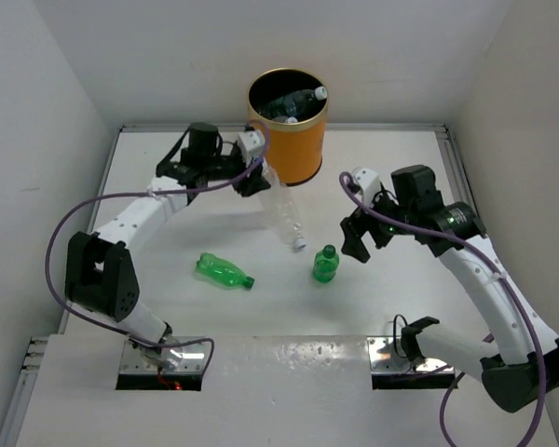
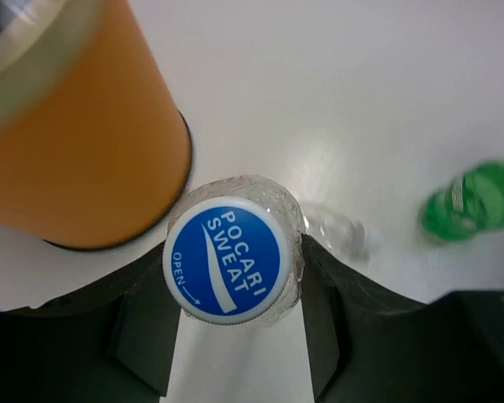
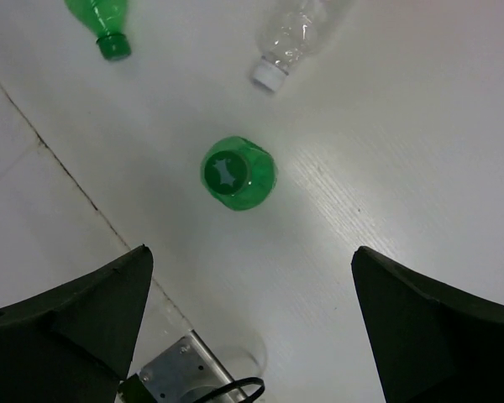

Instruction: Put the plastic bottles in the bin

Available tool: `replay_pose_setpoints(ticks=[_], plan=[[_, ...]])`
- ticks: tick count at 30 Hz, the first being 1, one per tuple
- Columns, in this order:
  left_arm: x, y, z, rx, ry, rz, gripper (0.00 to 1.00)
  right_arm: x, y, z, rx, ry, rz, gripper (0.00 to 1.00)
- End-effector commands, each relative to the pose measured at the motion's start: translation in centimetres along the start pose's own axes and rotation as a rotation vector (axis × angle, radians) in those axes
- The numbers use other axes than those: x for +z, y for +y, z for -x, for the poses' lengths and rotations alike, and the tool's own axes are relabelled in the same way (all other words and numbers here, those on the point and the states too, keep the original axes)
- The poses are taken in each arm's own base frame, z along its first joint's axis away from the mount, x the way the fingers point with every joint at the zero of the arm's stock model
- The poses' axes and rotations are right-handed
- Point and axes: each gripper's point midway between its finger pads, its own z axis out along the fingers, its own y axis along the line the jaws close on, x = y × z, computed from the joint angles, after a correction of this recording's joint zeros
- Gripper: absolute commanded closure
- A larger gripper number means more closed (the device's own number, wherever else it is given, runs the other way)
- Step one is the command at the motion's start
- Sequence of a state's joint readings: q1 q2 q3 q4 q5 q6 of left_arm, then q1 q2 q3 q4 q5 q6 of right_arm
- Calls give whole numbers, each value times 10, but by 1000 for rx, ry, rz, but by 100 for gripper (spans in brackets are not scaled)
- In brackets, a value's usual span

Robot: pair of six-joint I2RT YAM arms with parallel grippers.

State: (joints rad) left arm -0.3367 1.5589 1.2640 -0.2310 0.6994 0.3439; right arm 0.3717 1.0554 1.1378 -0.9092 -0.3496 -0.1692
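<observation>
Our left gripper (image 1: 253,175), its arm stretched toward the far edge, pinches a blue-capped bottle (image 2: 227,260) just beside the bin (image 1: 293,154). The cap faces the wrist, and the long axis seems to us to run down toward the table, though the cap hides the body. Our right gripper (image 3: 250,252) hangs spread wide, pointing down over an upright green bottle (image 3: 238,172) mid-table.

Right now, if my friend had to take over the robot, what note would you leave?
Left gripper: jaws shut on the blue-capped bottle, beside the bin.
Right gripper: jaws open above the upright green bottle.
Done: several bottles lie in the bin.
To do: drop the held one, then the upright green bottle, the lying green bottle and the white-capped bottle on the table.
</observation>
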Motion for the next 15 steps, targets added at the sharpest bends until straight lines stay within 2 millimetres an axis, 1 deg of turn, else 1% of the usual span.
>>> replay_pose_setpoints(ticks=[1, 2, 3, 4, 5, 6, 7, 8, 9, 10, 11, 12, 13, 14, 15], plan=[[-36, 30, 114, 45, -228, 75, 80, 9, 10, 2, -111, 3, 33, 0], [-42, 33, 139, 36, -278, 86, 80, 13, 8, 3, -119, 2, 28, 0], [-55, 41, 162, 51, -324, 122, 80, 15, 7, 4, -125, -4, 21, 0], [-67, 50, 199, 89, -390, 164, 80, 17, 6, 3, -122, -4, 17, 0], [-75, 59, 218, 94, -432, 207, 80, 19, 3, 5, -120, -19, 6, 0], [-92, 74, 248, 123, -482, 307, 79, 19, 2, 6, -112, -24, -5, 0], [-97, 84, 259, 134, -505, 355, 79, 19, 1, 6, -111, -28, -11, 0], [-88, 101, 258, 128, -507, 387, 79, 19, -2, 6, -111, -36, -31, 0], [-89, 116, 259, 113, -507, 451, 78, 20, -2, 6, -104, -37, -33, 0], [-96, 126, 274, 144, -536, 500, 78, 22, -4, 3, -99, -33, -43, 0], [-76, 148, 258, 124, -501, 530, 78, 21, -9, 5, -95, -44, -67, 0], [-69, 160, 254, 119, -486, 555, 78, 21, -8, 5, -95, -46, -69, 0], [-72, 169, 265, 133, -507, 603, 78, 22, -10, 6, -94, -48, -77, 0], [-62, 178, 259, 120, -491, 611, 78, 22, -12, 4, -87, -44, -89, 0], [-39, 196, 239, 104, -453, 620, 78, 21, -13, 5, -86, -47, -95, 0]])
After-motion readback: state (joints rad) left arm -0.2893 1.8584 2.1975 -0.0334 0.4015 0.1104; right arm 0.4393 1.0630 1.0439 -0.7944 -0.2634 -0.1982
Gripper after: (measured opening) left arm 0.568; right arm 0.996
